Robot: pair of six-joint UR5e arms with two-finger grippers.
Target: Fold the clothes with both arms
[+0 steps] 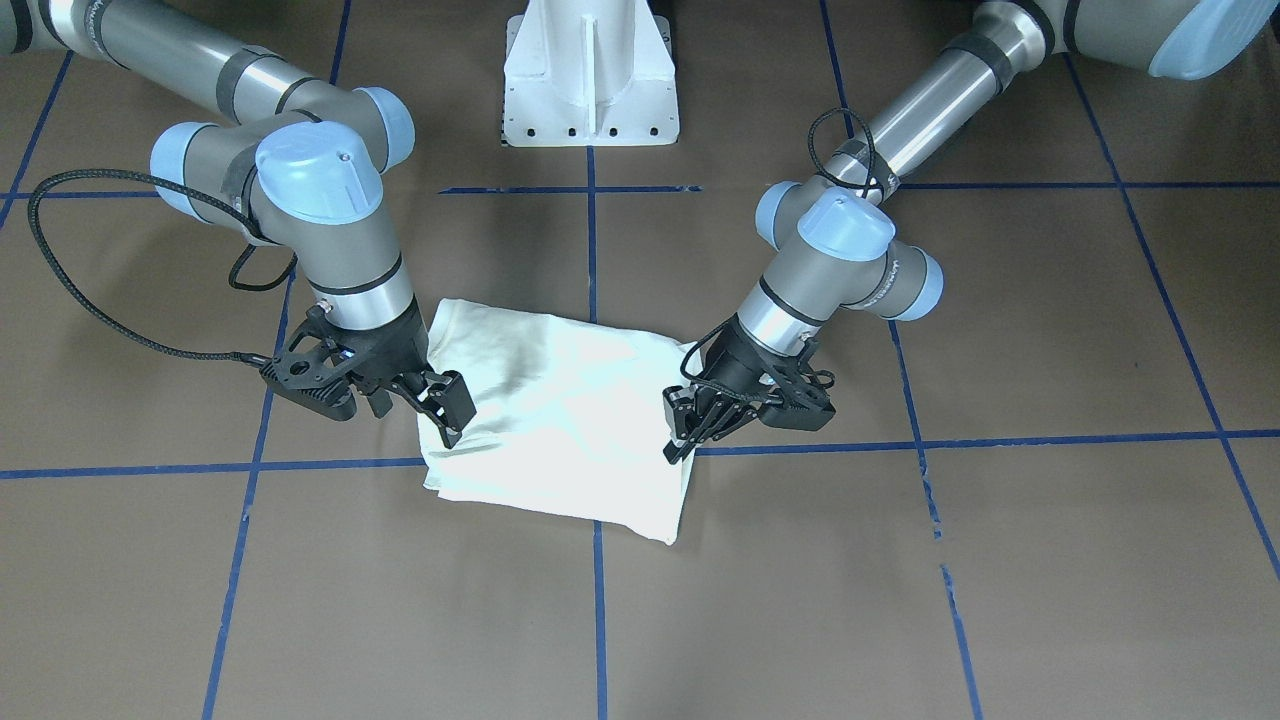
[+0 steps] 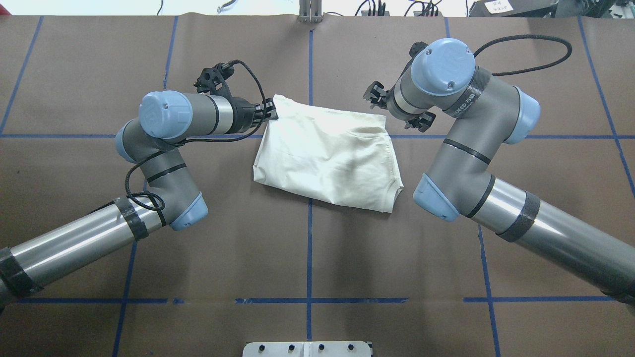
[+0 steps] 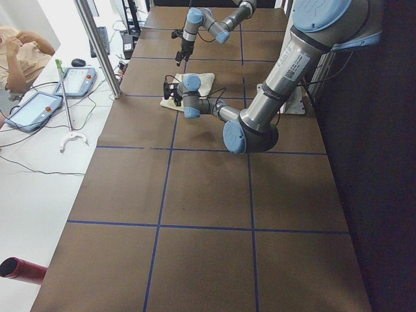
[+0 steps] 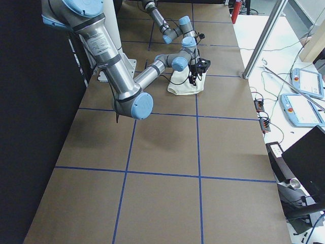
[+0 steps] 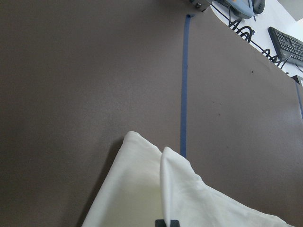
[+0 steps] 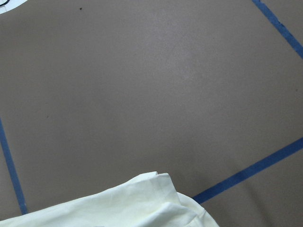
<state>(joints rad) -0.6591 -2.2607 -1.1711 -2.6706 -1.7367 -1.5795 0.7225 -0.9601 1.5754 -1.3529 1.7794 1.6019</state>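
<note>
A cream-white folded garment (image 1: 570, 420) lies at mid-table, also in the overhead view (image 2: 327, 158). My left gripper (image 1: 682, 432) is at the garment's far corner on my left side, shut on its edge (image 2: 269, 112). The left wrist view shows the cloth (image 5: 180, 198) pinched into a raised ridge at the fingertips. My right gripper (image 1: 450, 408) is at the garment's opposite far corner and is open. Its fingers stick out from under the wrist in the overhead view. The right wrist view shows mostly the table, with the cloth corner (image 6: 142, 198) at the bottom.
The white pedestal base (image 1: 590, 80) stands behind the garment on the robot's side. Blue tape lines (image 2: 309, 248) cross the brown table. Teach pendants (image 3: 39, 107) and cables lie on a side bench beyond the table's far edge.
</note>
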